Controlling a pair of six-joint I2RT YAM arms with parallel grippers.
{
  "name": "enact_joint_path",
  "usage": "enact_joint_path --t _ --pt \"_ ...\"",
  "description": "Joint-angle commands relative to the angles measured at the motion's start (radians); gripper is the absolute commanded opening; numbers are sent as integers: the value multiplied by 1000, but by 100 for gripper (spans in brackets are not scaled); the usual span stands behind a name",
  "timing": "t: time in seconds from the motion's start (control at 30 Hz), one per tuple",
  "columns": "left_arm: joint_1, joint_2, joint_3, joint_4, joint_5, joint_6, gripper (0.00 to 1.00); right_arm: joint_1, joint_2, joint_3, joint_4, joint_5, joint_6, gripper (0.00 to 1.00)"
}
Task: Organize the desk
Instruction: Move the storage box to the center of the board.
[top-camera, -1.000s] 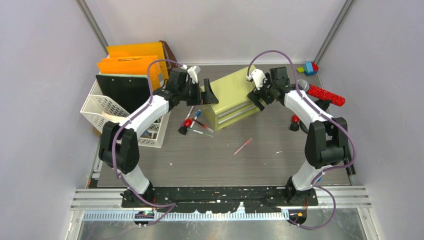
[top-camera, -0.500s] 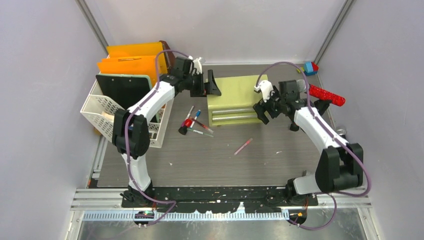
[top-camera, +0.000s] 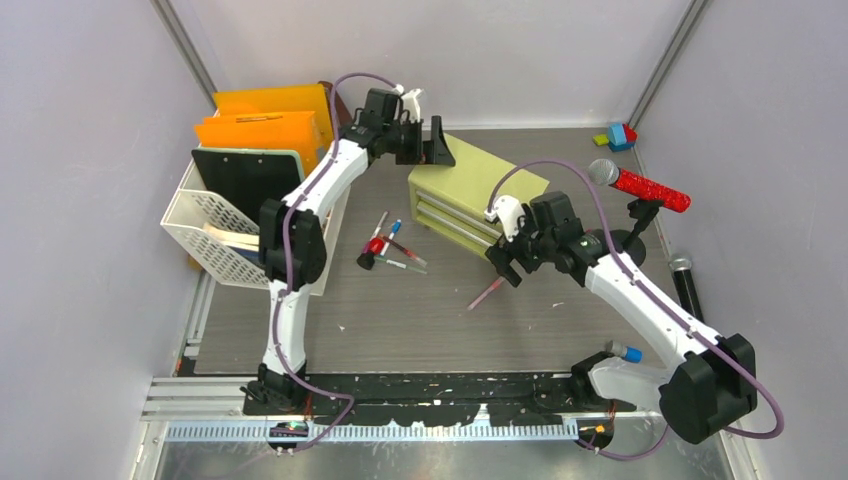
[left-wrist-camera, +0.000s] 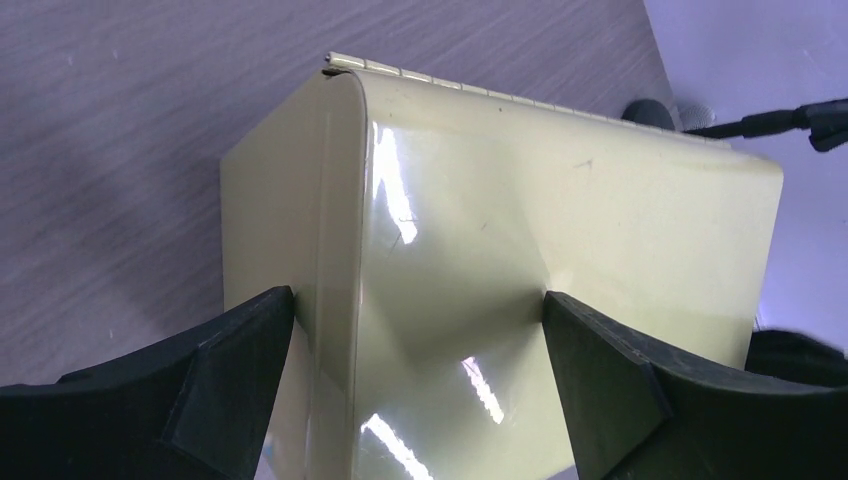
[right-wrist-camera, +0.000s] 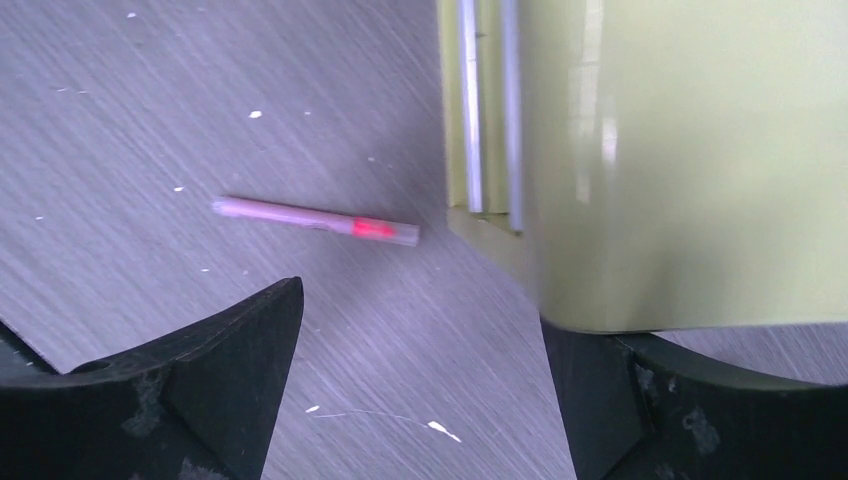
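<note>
Pale walls close in the desk (top-camera: 400, 320), whose dark wood-grain top fills the middle of the overhead view with my two bases at its near edge. On it, right of centre, sits the yellow-green drawer cabinet (top-camera: 478, 195). Half a second ago its drawer fronts faced my bases squarely. Now it has swung, so they face near-left and one corner points toward my right arm.

My left gripper (top-camera: 430, 148) has reached further back and sits at the cabinet's far-left corner. Its jaws are as wide as before and straddle that corner (left-wrist-camera: 415, 305), one finger beside the side wall and the other over the glossy top. I cannot tell whether either finger touches.

My right gripper (top-camera: 505, 262) has drawn nearer, to the cabinet's near corner. Its jaws are spread wide and grip nothing (right-wrist-camera: 420, 310), with the right finger just beside the cabinet's lower edge.

The pink pen (top-camera: 487, 292) lies where it lay, just beside that gripper. The cluster of pens (top-camera: 388, 245) left of the cabinet is unmoved too.

Further left stand the white basket (top-camera: 215, 225) and the orange folders (top-camera: 265, 120). A red microphone (top-camera: 645, 186) lies at far right. With my right arm swung aside, a black microphone (top-camera: 688, 285) now shows near the right wall.
</note>
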Motion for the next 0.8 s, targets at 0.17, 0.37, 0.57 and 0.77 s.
enact_joint_path --t 0.17,0.37,0.57,0.77 --pt "-91 225 280 -140 21 -32 96 108 -5 67 50 -120 86 94" --pt "-52 103 195 -77 -72 -26 100 110 -58 94 -4 -51 60 96" --pt "21 -109 31 9 -135 -46 100 110 -57 219 -52 111 35 97" --pt "39 -375 -344 227 -103 -171 100 102 25 350 -49 274 38 98"
